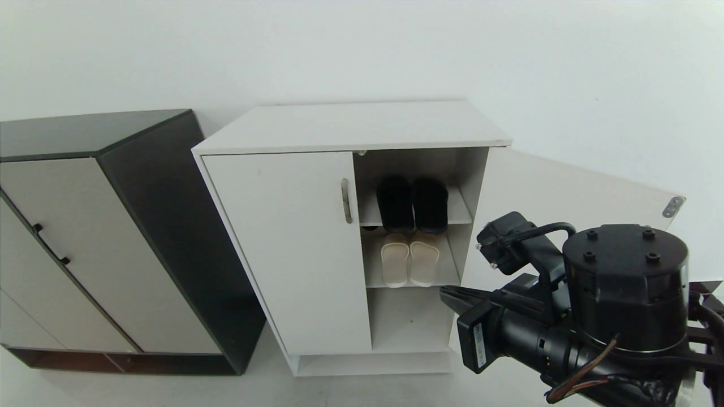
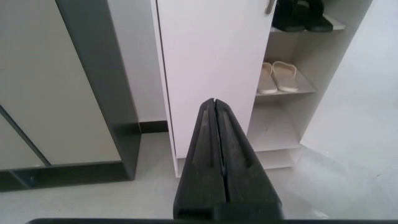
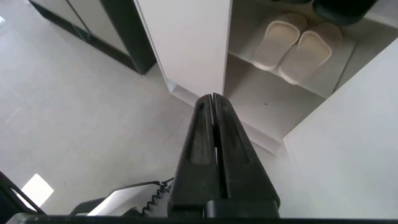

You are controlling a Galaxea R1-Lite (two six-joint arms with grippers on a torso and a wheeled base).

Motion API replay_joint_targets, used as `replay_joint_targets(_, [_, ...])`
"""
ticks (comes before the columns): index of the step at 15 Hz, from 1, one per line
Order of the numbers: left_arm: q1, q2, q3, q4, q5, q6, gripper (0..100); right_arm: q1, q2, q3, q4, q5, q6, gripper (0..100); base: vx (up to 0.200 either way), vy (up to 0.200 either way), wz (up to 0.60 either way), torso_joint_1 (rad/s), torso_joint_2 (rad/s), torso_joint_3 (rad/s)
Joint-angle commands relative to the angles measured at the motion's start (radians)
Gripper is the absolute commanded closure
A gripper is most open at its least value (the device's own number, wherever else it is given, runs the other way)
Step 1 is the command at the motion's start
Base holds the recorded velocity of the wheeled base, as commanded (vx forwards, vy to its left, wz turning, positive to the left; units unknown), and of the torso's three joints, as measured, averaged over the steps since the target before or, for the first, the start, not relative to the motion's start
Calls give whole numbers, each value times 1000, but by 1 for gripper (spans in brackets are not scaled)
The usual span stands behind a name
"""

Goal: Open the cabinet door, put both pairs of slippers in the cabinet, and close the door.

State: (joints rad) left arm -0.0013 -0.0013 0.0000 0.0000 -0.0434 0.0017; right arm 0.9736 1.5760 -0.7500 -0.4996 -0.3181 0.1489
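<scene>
Right gripper point(image 1: 445, 291) closed, low before open door point(image 1: 565, 192)

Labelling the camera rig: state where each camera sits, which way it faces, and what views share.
Head view: on the robot's head, looking forward and down at the white cabinet, right door open; right arm at lower right.
Left wrist view: on the left wrist, facing along the shut left gripper toward the cabinet front.
Right wrist view: on the right wrist, looking down past the shut right gripper at the bottom compartment.
Shared: all show the cream slippers.
</scene>
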Motion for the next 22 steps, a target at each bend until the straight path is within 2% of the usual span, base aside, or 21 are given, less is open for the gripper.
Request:
replay_joint_targets(1, [0, 1, 0, 0, 0, 0, 100, 2, -14, -5, -1, 1, 0, 100, 0, 0, 0, 173, -476, -310])
replay_joint_targets(19, [0, 1, 0, 0, 0, 0, 100, 0, -11, 3, -2, 5, 1, 100, 0, 0, 0, 219, -524, -306])
replay_joint_targets(22, [0, 1, 0, 0, 0, 0, 100, 0, -8, 9, -2, 7, 0, 100, 0, 0, 0, 50, -98, -50])
